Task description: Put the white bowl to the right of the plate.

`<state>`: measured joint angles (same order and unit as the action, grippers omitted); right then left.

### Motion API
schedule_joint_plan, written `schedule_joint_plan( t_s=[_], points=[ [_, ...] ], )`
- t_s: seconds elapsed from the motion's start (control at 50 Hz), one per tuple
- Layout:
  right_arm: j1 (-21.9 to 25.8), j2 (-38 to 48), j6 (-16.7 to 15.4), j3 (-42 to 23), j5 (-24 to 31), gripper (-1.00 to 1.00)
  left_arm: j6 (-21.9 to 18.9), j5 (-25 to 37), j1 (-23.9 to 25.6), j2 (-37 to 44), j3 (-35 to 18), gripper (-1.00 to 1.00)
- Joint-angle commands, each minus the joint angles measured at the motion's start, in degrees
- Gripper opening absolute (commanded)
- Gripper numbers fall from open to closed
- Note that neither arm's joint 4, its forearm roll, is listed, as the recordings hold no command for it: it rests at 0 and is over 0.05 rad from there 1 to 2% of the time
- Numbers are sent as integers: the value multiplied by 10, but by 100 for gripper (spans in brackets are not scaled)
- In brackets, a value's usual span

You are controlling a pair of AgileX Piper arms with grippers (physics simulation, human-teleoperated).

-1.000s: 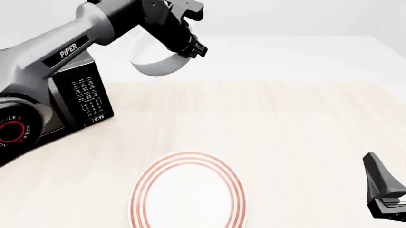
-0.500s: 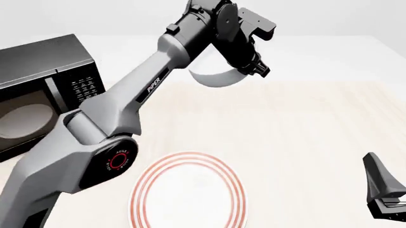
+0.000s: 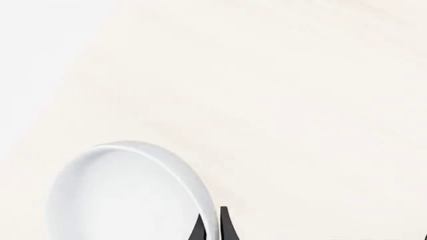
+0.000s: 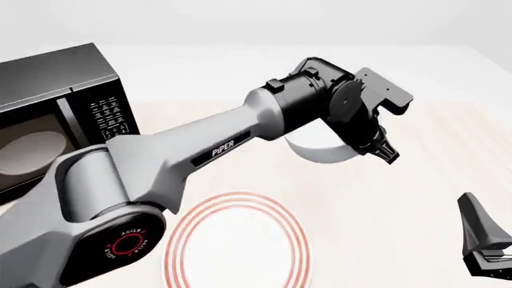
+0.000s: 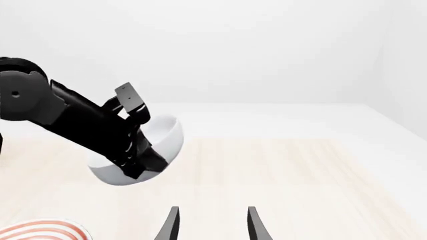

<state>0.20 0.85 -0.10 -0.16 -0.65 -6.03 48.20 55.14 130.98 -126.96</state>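
The white bowl (image 4: pixel 320 151) hangs tilted above the table, behind and to the right of the plate (image 4: pixel 237 243), a flat white disc with red rings at the near edge. My left gripper (image 4: pixel 382 151) is shut on the bowl's rim. In the left wrist view its two dark fingers (image 3: pixel 225 229) pinch the rim of the bowl (image 3: pixel 127 195). The right wrist view shows the bowl (image 5: pixel 163 140) held in the air and a sliver of the plate (image 5: pixel 40 231). My right gripper (image 4: pixel 486 249) rests open and holds nothing at the near right; its fingers (image 5: pixel 172 225) stand apart.
A black microwave (image 4: pixel 56 108) stands at the back left, with a pale oval behind its door glass. The long left arm (image 4: pixel 200 156) stretches diagonally over the table from the near left. Bare light wood lies under the bowl.
The left arm has swung the bowl from the back left near the microwave rightwards and lower, nearer the front. The right gripper has not moved.
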Motion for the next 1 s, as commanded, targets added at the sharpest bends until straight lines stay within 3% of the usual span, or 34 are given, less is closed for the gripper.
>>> schedule_joint_plan(
  t_s=[0.02,0.3,0.46,1.0],
  points=[
    [0,0,0,0,0,100,27,-82,45,-31,103,-100],
    [0,0,0,0,0,100,51,-145,71,-44,169,-100],
    [0,0,0,0,0,100,55,-153,79,-31,158,-100],
    [0,0,0,0,0,100,103,-237,115,-32,232,-100]
  ],
)
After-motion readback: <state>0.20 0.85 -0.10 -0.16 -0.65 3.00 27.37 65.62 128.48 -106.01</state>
